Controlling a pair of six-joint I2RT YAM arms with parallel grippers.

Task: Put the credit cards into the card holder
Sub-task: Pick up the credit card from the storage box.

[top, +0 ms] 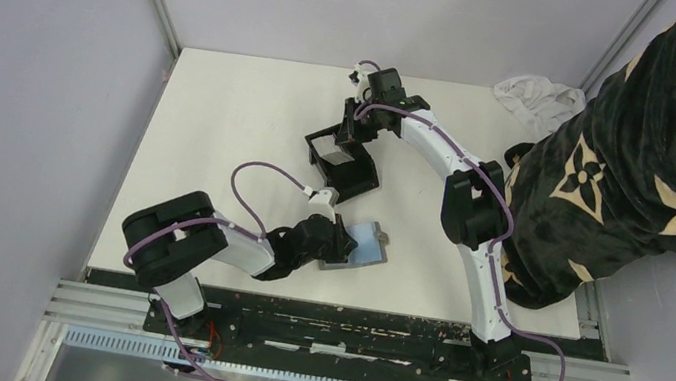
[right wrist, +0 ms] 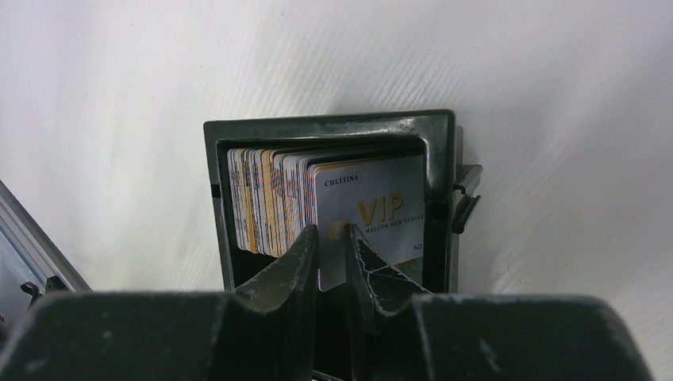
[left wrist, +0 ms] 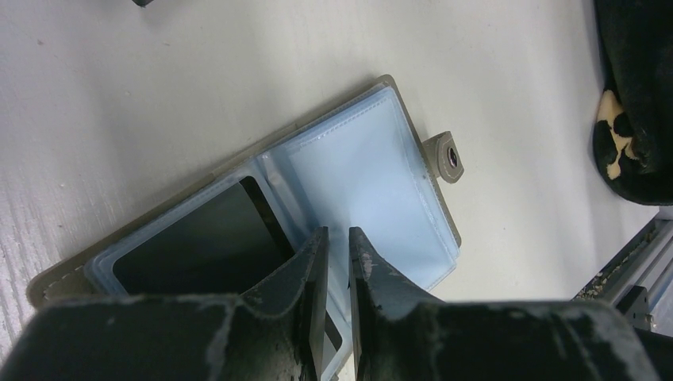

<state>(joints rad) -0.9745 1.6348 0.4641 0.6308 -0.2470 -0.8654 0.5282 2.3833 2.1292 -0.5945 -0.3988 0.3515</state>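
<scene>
An open-top black box [right wrist: 333, 125] holds a stack of credit cards [right wrist: 266, 198] standing on edge. The front card, silver with gold "VIP" lettering [right wrist: 381, 210], sticks out of the stack, and my right gripper [right wrist: 333, 232] is slightly open at its near corner. Nearer the arms, the card holder [left wrist: 365, 175], a tan wallet with pale blue plastic sleeves, lies open on the table. My left gripper [left wrist: 339, 234] is slightly open at the edge of one sleeve. A dark card [left wrist: 198, 246] sits in its left pocket. From above, the box [top: 362, 182] is beyond the holder [top: 371, 246].
A black blanket with a gold flower pattern [top: 664, 148] hangs over the table's right side, close to the right arm. A white cloth [top: 535, 94] lies at the back right corner. The holder's snap tab [left wrist: 448, 157] points right. Metal rails [top: 342, 338] run along the near edge.
</scene>
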